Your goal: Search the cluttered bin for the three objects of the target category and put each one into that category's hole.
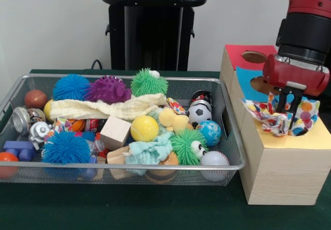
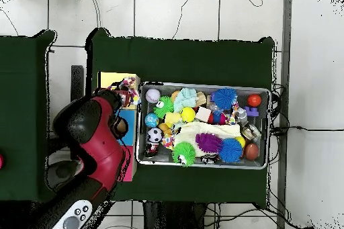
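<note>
In the front view, the end effector [image 1: 286, 111] hung over the yellow top of the wooden box [image 1: 279, 181], and its fingers were pinched on a patterned cloth [image 1: 269, 117]. The cloth was white with dots of orange, blue, red and purple. It lay crumpled, and its folds spread to both sides of the fingers, partly over the box top. I judged it to be light, soft and limp, not fragile and not slippery; it would sag and change shape when lifted. A good place to hold it was a thick bunched fold near the middle, so that no long end trailed. The hole under it was hidden, so I could not tell whether the cloth was already going in. In the wire bin [image 1: 227, 165] lay a cream cloth [image 1: 103, 108] and a mint cloth [image 1: 150, 152], both soft in the same way.

In the overhead view, the arm [image 2: 97, 139] covered most of the box. Only a small part of the patterned cloth showed at the yellow section, just beside the bin. The fingers were not visible there.
</note>
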